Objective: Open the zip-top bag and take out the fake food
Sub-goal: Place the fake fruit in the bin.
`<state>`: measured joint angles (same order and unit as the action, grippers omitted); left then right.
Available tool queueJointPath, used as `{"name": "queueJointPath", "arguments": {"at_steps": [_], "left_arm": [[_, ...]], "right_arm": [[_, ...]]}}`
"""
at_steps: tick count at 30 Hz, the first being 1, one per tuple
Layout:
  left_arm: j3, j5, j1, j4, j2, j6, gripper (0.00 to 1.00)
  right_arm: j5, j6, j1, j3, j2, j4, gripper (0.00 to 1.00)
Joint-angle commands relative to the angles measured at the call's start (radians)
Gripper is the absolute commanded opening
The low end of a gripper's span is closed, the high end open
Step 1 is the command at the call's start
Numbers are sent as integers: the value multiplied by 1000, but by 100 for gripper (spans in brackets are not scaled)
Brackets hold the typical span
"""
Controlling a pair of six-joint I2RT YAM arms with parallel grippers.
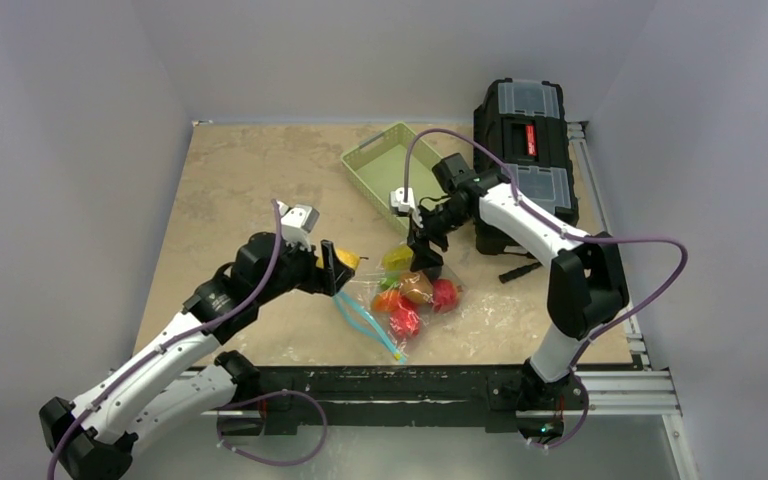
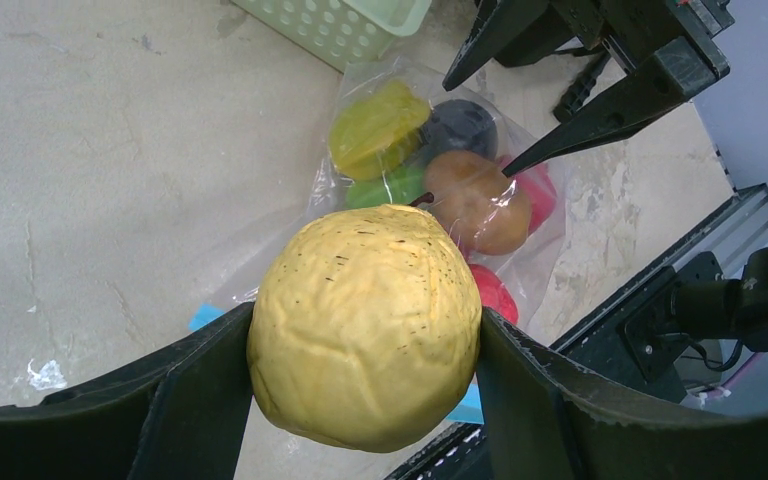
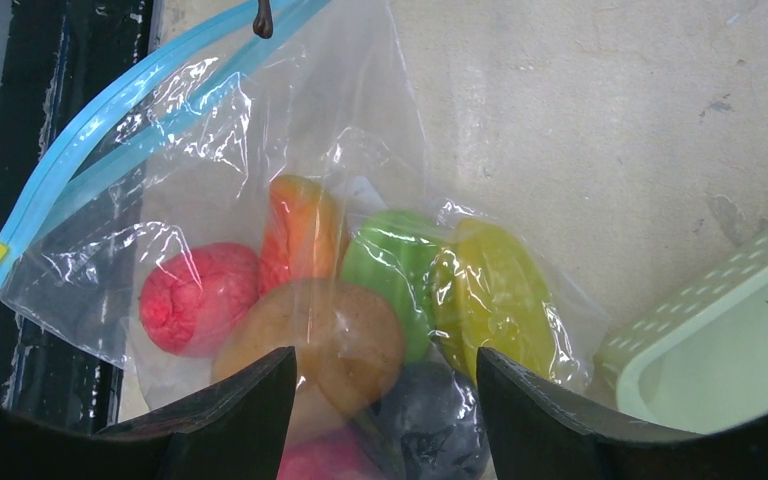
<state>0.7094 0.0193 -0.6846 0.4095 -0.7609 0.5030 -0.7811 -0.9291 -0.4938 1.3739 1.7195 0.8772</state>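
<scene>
Left gripper [image 1: 331,268] pinches yellow fruit [image 2: 365,320]; right gripper [image 3: 385,400] spread above bag [image 3: 210,130].
Beyond bag: basket [image 1: 385,165], toolbox [image 1: 525,140] at right; plastic covers other food [image 3: 305,340].

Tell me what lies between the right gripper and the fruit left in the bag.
Only the bag's own clear plastic. The right gripper hangs open over the fruit, but the film covers every piece there. The blue zip edge lies at the bag's other end, away from the fingers. Nothing else visible stands between.
</scene>
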Motion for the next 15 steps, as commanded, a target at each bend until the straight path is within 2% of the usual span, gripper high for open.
{"name": "queueJointPath", "arguments": {"at_steps": [1,15], "left_arm": [[36,44,17,-88,-14,-1,0],[49,102,61,-195,-98,26,0]], "right_arm": [[-40,-22,11,27,-52,15,65],[-43,-30,24,27,-65,20,66]]}}
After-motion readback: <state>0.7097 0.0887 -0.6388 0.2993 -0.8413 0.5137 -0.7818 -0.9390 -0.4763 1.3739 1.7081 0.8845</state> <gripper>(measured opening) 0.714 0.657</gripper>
